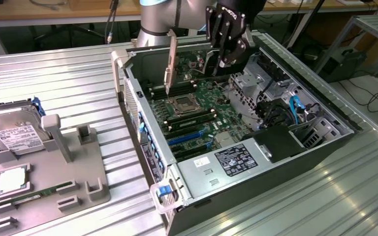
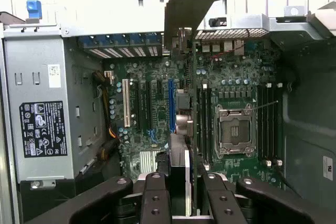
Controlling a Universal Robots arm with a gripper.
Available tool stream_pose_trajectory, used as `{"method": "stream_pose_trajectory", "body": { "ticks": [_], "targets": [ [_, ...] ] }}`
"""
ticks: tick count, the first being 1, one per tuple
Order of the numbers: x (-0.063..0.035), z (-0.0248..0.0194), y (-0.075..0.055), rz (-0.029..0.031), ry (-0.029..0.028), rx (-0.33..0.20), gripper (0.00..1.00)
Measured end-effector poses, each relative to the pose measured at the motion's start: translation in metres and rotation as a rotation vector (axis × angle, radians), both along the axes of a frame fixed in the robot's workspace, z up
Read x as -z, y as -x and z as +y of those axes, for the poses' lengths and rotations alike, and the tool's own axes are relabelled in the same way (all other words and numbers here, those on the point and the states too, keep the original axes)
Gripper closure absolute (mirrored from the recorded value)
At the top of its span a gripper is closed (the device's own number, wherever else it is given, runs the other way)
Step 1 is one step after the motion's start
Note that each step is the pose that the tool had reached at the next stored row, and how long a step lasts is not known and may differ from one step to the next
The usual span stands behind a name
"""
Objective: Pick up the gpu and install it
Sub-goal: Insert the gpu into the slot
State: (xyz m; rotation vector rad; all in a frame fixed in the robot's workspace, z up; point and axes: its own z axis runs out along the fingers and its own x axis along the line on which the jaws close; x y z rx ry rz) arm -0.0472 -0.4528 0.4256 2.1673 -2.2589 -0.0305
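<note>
The gpu (image 1: 171, 59) hangs above the open computer case, its pale metal bracket pointing down toward the case's rear wall. My gripper (image 1: 223, 58) is shut on the card's far end. In the wrist view the gpu (image 2: 181, 129) runs edge-on away from my gripper (image 2: 181, 195), and its bracket is still in the air to the right of the rear slot openings. The card floats over the motherboard (image 1: 199, 105), close beside the long blue slot (image 2: 171, 103) and apart from the white slot (image 2: 125, 103).
The power supply (image 1: 236, 160) with a black label sits at the case's near end, and the CPU socket (image 2: 234, 129) lies between memory slots. In the exterior view's left, a grey fixture (image 1: 77, 172) holds a hard drive (image 1: 12, 132), a processor (image 1: 12, 182) and a memory stick (image 1: 38, 194).
</note>
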Motion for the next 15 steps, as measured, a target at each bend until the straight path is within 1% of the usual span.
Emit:
{"method": "stream_pose_trajectory", "body": {
  "ticks": [5,11,15],
  "targets": [
    [0.0006,0.0001,-0.0001,0.0,0.0001,0.007,0.72],
    [0.004,0.0,-0.0006,0.0,0.0001,0.057,0.72],
    [0.0058,0.0,-0.0012,0.0,0.0014,0.057,0.72]
  ]
}}
